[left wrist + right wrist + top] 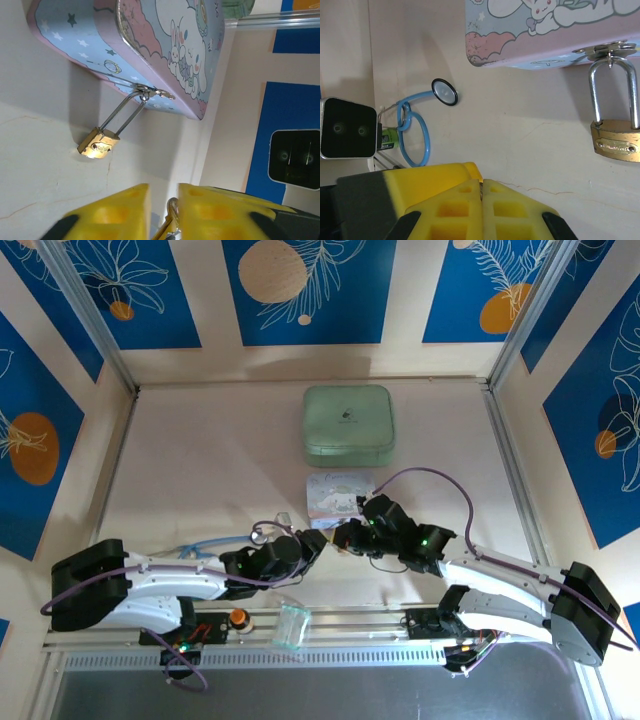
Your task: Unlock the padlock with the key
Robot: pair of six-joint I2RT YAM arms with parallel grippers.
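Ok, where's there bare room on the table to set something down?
Bare table lies left of the green case, toward the left wall, and right of it, toward the right wall. The front middle is crowded: the left end effector and right end effector meet by the cartoon tin and padlock, with the stethoscope left of them.

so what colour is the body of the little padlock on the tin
Brass-gold. The small metal padlock shows best in the right wrist view.

Closed brass padlock (pixel 98 144) on silver hasp (pixel 152 92)
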